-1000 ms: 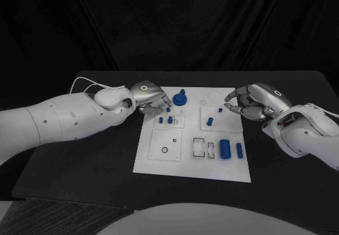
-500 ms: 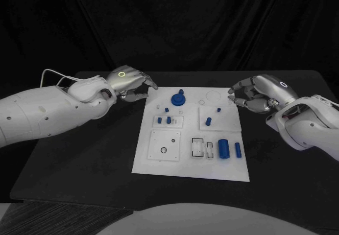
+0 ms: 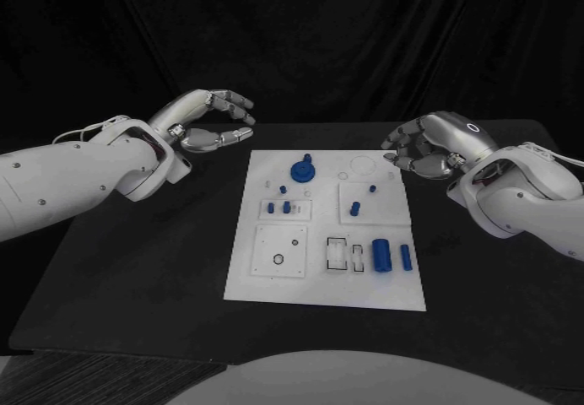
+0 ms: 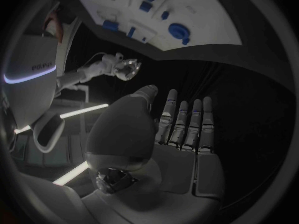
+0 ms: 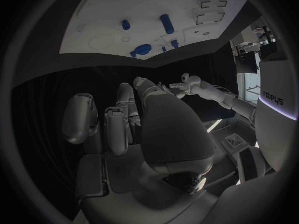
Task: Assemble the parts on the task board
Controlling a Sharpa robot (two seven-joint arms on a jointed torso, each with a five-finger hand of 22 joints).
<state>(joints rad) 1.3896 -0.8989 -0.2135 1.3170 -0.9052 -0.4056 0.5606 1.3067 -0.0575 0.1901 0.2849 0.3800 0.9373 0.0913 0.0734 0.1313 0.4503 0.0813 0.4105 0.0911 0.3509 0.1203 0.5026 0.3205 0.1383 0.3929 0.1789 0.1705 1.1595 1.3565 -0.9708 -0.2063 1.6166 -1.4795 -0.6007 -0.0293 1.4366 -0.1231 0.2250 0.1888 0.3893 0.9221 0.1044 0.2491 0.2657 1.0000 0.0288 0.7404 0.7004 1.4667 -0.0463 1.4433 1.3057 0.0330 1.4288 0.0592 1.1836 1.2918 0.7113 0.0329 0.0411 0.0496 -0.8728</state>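
Task board (image 3: pixel 327 291) lies flat in middle of black table (image 3: pixel 146 270), small blue parts (image 3: pixel 381 254) on it, round blue part (image 3: pixel 305 172) near far edge. Risk, as guess: both hands off board, so reach back in could bump loose parts and knock them out of place. Left hand (image 3: pixel 209 118) raised off board's far left corner, fingers apart, holds nothing. Right hand (image 3: pixel 429 148) beside board's far right corner, fingers curled in, nothing seen in them
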